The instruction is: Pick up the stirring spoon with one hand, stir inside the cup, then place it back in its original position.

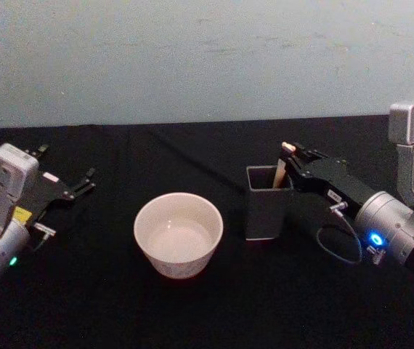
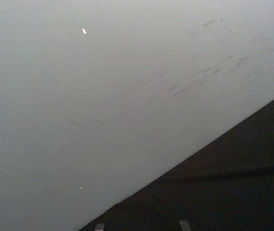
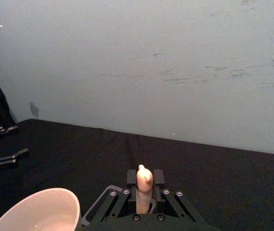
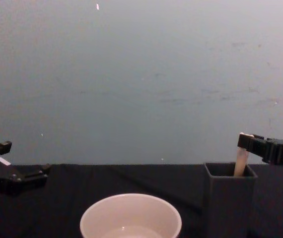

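— Where's the spoon?
— I've got the right gripper [image 1: 291, 151] pinched on the stirring spoon [image 1: 279, 174], upright in the holder [image 1: 268, 211] beside the cup [image 1: 179, 233].
— Left?
— Left gripper [image 1: 83, 182] parked, apparently spread.

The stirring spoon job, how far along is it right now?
Early or late, unclear. The right pincer is closed on the stirring spoon, which stands in the dark holder. Nothing is in the cup. If late, only letting go would remain. The left pincer sits open, idle at the left.

cup [image 1: 179, 234] left of holder [image 1: 268, 203] | spoon [image 1: 280, 173] in holder | right tool [image 1: 291, 155] at spoon top
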You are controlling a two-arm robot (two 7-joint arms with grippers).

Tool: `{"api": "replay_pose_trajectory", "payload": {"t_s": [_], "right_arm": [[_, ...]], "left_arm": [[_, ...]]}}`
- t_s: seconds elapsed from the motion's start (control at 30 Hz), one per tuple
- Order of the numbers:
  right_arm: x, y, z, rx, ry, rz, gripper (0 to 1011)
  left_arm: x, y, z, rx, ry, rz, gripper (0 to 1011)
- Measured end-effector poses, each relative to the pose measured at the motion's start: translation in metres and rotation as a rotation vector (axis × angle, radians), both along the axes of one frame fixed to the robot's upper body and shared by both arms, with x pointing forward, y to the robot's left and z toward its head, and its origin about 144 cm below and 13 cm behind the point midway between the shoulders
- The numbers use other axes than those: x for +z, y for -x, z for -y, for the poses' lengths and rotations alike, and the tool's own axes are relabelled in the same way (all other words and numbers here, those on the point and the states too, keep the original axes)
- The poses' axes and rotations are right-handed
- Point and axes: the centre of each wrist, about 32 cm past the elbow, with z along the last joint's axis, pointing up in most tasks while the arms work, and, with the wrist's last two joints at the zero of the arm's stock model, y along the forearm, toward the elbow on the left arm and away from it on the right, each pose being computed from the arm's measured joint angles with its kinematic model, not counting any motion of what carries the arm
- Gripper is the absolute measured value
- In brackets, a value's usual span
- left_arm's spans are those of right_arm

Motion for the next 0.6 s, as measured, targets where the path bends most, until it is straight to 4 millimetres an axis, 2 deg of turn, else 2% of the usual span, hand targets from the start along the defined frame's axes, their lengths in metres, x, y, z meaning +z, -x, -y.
{"api": "replay_pose_trajectory", "payload": {"t_s": [0.6], "right_arm": [[-0.003,-0.0006,-0.0006,0.012,0.004,-0.024,211]], "left_arm": [[0.0,0.0,0.0,0.0,0.0,0.0,1001]]}}
